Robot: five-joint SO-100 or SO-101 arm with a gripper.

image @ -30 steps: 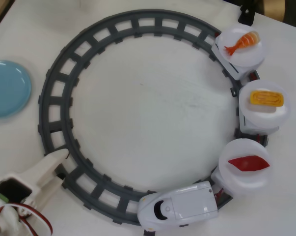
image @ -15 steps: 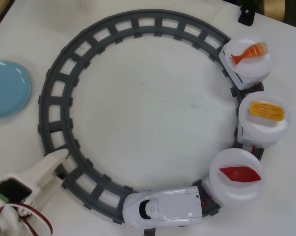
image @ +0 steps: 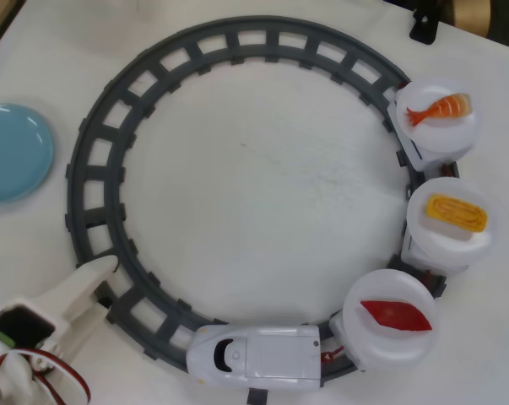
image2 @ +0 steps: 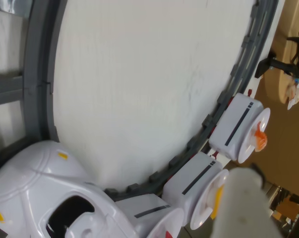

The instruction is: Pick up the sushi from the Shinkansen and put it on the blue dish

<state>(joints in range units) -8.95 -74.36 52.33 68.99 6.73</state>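
In the overhead view the white Shinkansen (image: pixel 254 354) rides the bottom of the grey ring track (image: pixel 94 181), nose pointing left. The first of its three plate cars carries the red sushi (image: pixel 395 315) at the lower right. The blue dish (image: pixel 13 152) lies at the left edge, outside the track. My gripper (image: pixel 102 270) rests at the lower left, its white tip touching the track's outer rail, jaws apart and holding nothing. It is far left of the sushi. In the wrist view the train's nose (image2: pixel 45 193) fills the lower left and my gripper (image2: pixel 244 181) is a blur.
Behind the sushi car come a plate with a yellow egg piece (image: pixel 457 213) and one with an orange shrimp piece (image: pixel 440 108). A black stand (image: pixel 425 25) sits at the top right table edge. Red wires (image: pixel 43 371) trail from my arm.
The train has run clockwise along the track, its nose moving left along the bottom and all three plate cars following. My gripper has stayed still.
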